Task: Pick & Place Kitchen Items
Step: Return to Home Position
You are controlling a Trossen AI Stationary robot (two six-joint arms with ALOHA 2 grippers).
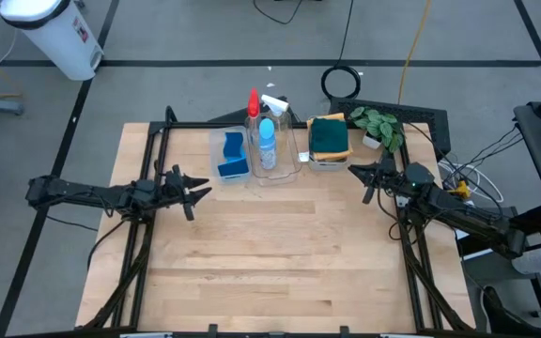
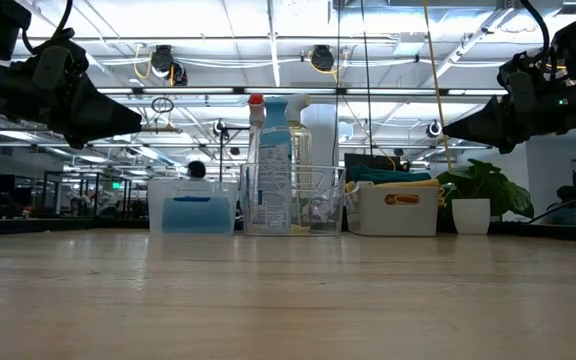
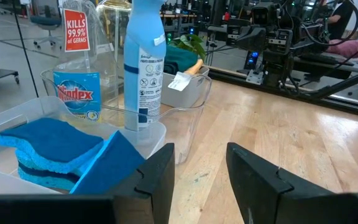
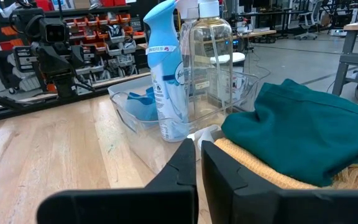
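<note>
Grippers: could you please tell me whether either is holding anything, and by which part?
Nothing is held. The left gripper, at the left of the table, is open and empty; the right gripper, at its right, has its jaws close together with nothing between.

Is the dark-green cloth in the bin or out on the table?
In. The dark-green cloth lies atop the orange cloth inside the bin.
</note>
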